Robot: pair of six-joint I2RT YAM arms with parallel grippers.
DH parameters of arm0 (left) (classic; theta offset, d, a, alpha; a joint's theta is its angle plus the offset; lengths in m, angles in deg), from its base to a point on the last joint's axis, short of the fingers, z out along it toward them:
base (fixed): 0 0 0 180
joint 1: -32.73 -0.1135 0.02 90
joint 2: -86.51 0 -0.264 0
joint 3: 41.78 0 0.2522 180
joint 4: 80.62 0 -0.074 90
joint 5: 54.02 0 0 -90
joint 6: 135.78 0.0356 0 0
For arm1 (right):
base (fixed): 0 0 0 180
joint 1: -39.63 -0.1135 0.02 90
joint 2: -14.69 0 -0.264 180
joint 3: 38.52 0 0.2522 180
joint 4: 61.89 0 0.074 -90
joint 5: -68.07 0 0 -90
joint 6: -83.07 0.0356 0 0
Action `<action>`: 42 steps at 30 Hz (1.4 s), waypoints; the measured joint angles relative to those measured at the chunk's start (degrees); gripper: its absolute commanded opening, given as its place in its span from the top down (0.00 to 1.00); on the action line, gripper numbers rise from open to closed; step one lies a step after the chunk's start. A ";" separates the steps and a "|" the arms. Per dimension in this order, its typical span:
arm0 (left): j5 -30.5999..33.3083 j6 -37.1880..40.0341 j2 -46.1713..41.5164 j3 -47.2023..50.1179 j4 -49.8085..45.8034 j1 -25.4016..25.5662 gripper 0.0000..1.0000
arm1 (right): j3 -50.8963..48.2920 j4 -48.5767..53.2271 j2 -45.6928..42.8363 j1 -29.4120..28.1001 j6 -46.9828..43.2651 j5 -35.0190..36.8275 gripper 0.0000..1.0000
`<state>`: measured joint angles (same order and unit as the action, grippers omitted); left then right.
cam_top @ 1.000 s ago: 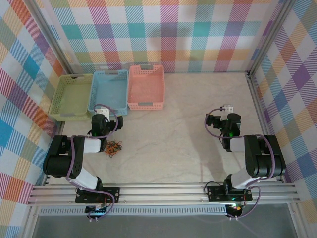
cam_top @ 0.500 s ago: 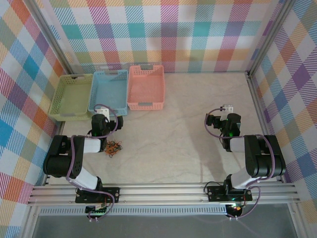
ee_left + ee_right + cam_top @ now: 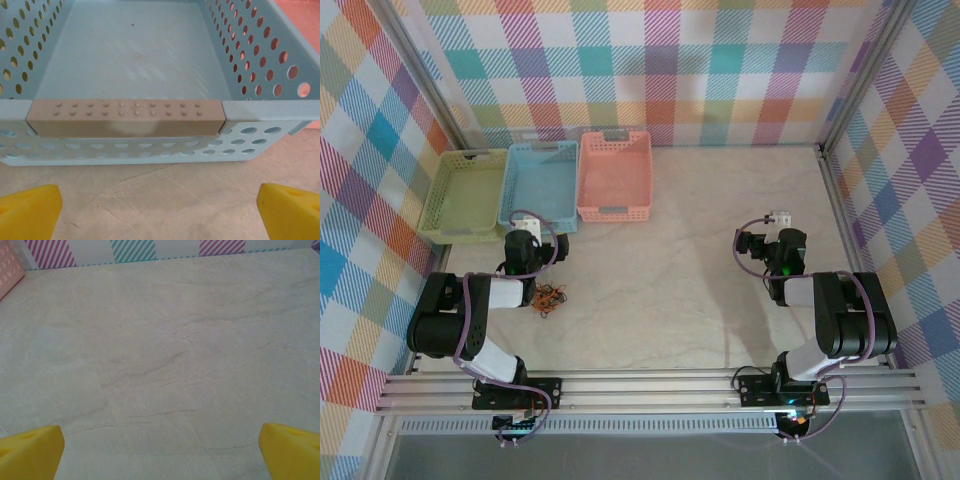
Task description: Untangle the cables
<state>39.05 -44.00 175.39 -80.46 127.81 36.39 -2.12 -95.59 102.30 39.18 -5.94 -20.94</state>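
The cables [image 3: 550, 298] lay in one small tangled heap of orange and black strands on the table [image 3: 700, 250], close to its left edge and nearer the front than the back. The heap sat just beside the forearm of the left arm and on the near side of the blue basket [image 3: 540, 185], apart from it.

Three baskets stood side by side at the back left corner of the table: a green basket [image 3: 465, 195] nearest the left edge, the blue one in the middle and a pink basket [image 3: 615, 175] on the right.

The left gripper [image 3: 160, 210] faced the near wall of the blue basket, low over the table. Its yellow fingertips [image 3: 30, 212] stood wide apart at the two lower corners of the left wrist view, with nothing between them but bare table. A tan studded plate [image 3: 125, 117] sat on the basket's near rim.

The right gripper [image 3: 160, 450] was over the right half of the table, well apart from the cables. Its yellow fingertips [image 3: 30, 450] were likewise spread wide and held nothing
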 measured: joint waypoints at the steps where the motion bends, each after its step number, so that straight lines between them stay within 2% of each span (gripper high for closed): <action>1: 0.00 0.00 0.00 0.00 0.00 0.00 0.00 | 0.00 0.00 0.00 0.00 0.00 0.00 0.00; 14: -0.02 0.00 0.00 0.00 0.00 0.00 0.00 | 0.00 0.00 0.00 0.00 0.00 -0.17 0.00; 17: 1.84 -0.02 -0.37 -0.13 -0.98 0.63 0.00 | 0.48 1.95 -0.52 -0.20 0.00 0.46 0.00; 20: 5.86 -0.74 -5.09 -2.73 -10.71 2.01 0.00 | 1.62 8.52 -5.49 -1.16 0.00 3.02 0.00; 25: 8.74 -4.48 -17.73 -12.11 -24.81 2.99 0.00 | 3.93 19.56 -22.40 -2.40 2.23 5.18 0.00; 29: 11.78 -14.75 -21.35 -24.87 -37.48 1.86 0.00 | 9.27 28.39 -33.62 -2.43 7.98 5.07 0.00; 32: 9.94 -19.37 -17.00 -37.88 -48.74 -0.83 0.00 | 11.10 32.94 -39.76 -2.43 14.56 3.48 0.00; 35: 8.50 -20.48 -7.82 -51.47 -58.60 -3.41 0.01 | 11.15 34.86 -42.75 -2.45 19.54 -1.66 0.14; 39: 7.17 -20.63 4.92 -63.28 -69.22 -5.84 0.01 | 7.56 33.79 -42.47 -3.15 25.73 -7.13 0.15; 42: 4.98 -20.41 13.35 -70.10 -76.89 -8.37 0.06 | 4.28 34.36 -40.63 -4.20 29.14 -9.31 0.17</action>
<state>44.03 -64.41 188.75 -150.56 50.92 28.02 2.16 -61.24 61.67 34.98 23.20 -30.25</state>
